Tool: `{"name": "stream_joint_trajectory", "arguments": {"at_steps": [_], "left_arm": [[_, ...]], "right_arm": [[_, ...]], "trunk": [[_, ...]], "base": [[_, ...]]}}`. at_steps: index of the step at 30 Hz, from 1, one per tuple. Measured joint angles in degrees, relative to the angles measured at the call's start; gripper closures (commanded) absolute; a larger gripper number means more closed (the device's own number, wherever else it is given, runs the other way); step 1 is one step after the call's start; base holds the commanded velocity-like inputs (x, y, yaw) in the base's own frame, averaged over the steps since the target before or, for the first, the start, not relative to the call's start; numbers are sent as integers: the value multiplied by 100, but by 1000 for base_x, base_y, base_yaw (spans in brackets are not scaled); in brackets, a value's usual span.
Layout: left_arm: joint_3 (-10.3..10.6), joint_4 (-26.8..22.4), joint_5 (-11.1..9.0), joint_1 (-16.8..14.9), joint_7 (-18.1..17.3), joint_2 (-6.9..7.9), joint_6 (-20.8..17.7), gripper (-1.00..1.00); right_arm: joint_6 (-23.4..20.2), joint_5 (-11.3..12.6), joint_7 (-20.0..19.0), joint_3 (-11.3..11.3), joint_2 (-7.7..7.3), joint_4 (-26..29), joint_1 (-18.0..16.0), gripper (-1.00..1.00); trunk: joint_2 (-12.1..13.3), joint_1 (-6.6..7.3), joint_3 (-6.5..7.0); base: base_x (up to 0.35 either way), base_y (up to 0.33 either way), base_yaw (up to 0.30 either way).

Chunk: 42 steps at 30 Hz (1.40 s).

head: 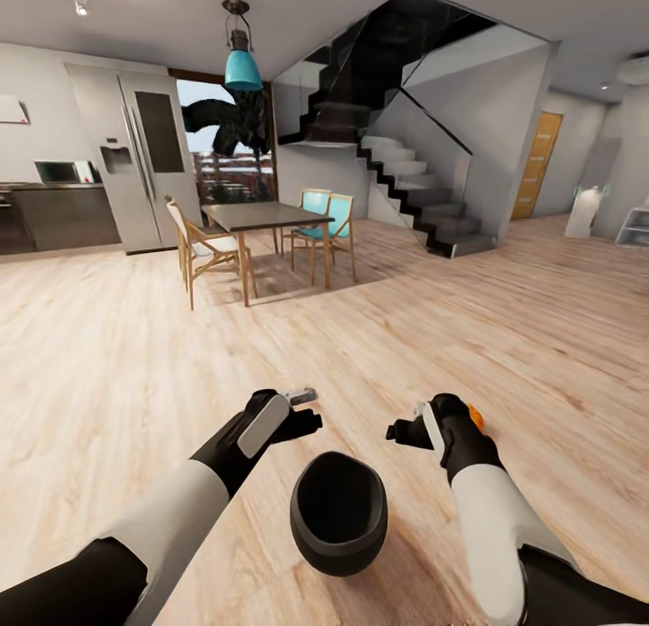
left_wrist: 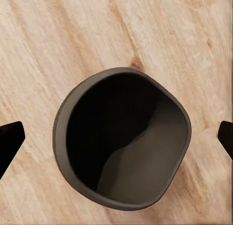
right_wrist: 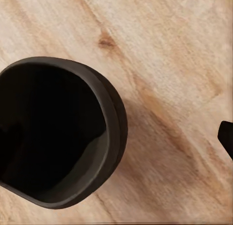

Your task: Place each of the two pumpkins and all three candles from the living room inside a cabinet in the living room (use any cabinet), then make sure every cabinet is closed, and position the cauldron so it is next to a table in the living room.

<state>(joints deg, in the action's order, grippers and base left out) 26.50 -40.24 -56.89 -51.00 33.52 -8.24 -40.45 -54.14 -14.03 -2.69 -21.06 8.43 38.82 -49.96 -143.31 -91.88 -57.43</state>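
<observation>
- left gripper (head: 305, 410): fingers spread wide, holding nothing. in the left wrist view the two dark fingertips (left_wrist: 10, 137) stand at opposite sides of the frame with the cauldron between them, apart from both.
- right gripper (head: 406, 425): the head view shows a short dark finger and a pale one, but their spacing is not readable; only one fingertip (right_wrist: 226, 135) shows at the edge of the right wrist view. state: cannot tell. nothing is held.
- cauldron (head: 339, 512): stands on the floor (head: 505, 338), mouth up, between the two forearms and nearer the robot's trunk than either gripper, touching neither. the floor has no edge near it; the dining table (head: 261, 216) is well apart, across the room.
- handling judgement: rigid and probably heavy for its bulk; the smooth, rounded belly looks slippery and too broad for one gripper. the rim is the likely hold, one gripper on each side, or a push along the floor.
- materials and shapes: black to dark grey pot, thick rolled rim, slightly irregular round mouth, deep empty interior with a dull sheen. no lug can be made out. floor is pale wood plank with visible grain and knots.
</observation>
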Motion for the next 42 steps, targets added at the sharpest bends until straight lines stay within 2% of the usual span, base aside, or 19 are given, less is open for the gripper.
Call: {"name": "stream_joint_trajectory", "arguments": {"at_steps": [3,5,8,9,13,14,20,25,32,36,37,42], "left_arm": [[-26,44,12,29,-22,24,27,-100],[9,209,18,87,-42,73,57,-100],[24,287,17,147,-47,78,116,-100],[30,316,18,218,-50,84,233,-100],[37,357,15,404,-61,97,522,-100],[40,371,11,502,-102,107,637,-100],[41,396,20,681,-205,191,735,-100],[41,401,19,749,-245,233,734,-100],[57,451,35,763,-237,207,710,-100],[271,540,284,755,-191,101,705,-100],[372,626,394,741,-181,31,706,-100],[513,754,531,720,-177,-70,717,-100]], "right_arm": [[0,-39,21,43,54,-166,-10,-100],[313,-70,64,270,99,-516,-2,-100],[650,-83,160,366,147,-573,54,-100],[945,-96,218,460,148,-609,151,-100],[1597,-108,295,831,148,-742,342,-100],[1864,-106,332,1137,148,-820,424,-100],[2178,-100,544,1453,148,-1120,589,-100],[2422,-101,772,1520,149,-1220,724,-100],[2416,-80,860,1544,149,-1248,763,-100],[2175,-54,861,1512,149,-1252,751,-100],[2066,-32,851,1505,149,-1251,739,-100],[1917,-5,832,1493,148,-1230,722,-100]], "trunk": [[0,0,-16],[0,0,-26],[0,0,-39],[0,-1,-42],[0,0,-46],[0,0,-48],[0,0,-49],[0,0,-48],[0,0,-48],[0,0,-48],[0,0,-48],[0,0,-48]], "base": [[0,0,-258],[0,0,-221],[0,0,-131],[0,0,-70],[0,2,-39],[0,34,-15],[0,162,-7],[0,269,-1],[19,239,0],[10,68,0],[5,31,0],[2,17,0]]}}
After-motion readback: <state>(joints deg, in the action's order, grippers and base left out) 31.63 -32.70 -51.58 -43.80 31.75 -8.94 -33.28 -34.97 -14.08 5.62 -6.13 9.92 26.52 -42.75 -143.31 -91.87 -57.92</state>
